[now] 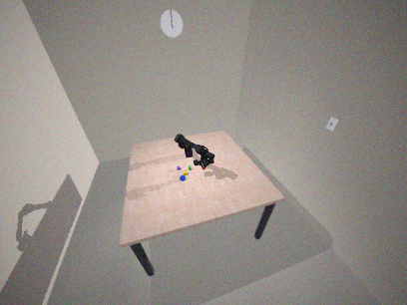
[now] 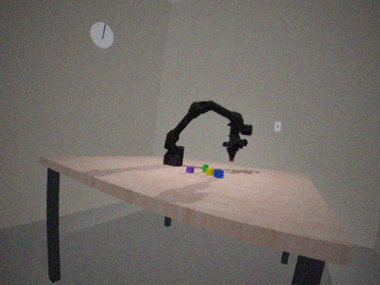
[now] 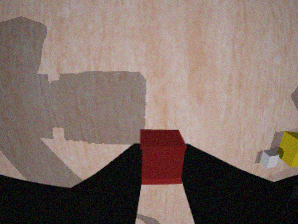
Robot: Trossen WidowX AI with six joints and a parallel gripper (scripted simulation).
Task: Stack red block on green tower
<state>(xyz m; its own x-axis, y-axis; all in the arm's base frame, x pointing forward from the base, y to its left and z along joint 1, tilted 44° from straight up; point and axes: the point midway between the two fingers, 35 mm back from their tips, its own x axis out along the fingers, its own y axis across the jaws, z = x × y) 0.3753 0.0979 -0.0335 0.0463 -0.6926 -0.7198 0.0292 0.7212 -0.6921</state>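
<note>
Between the two black fingers of the gripper (image 3: 162,183): one red block (image 3: 161,156), clamped on its left and right faces and lifted off the wooden table (image 2: 261,205), as the exterior view shows a gap of air under it.

Containers: none seen; every item stands loose on the table top.

Green tower (image 2: 205,168): upright on the table, off to one side of the fingers and lower than them, well apart from the held block. Its number of blocks cannot be told at this size.

Other items, all low on the table near the tower:
- yellow block (image 3: 290,148), right of the fingers in the wrist view, at the frame edge, with a small pale piece just beside it;
- blue block (image 2: 219,173), just beside the yellow one, on the near side;
- purple block (image 2: 190,169), farthest from the fingers, close to the arm's base (image 2: 173,156).

Obstructions: nothing lies between the fingers and the tower's near side.

Edges and room: the cluster sits toward the back of the table; broad bare wood extends forward and to both sides, all edges well away from the fingers.
</note>
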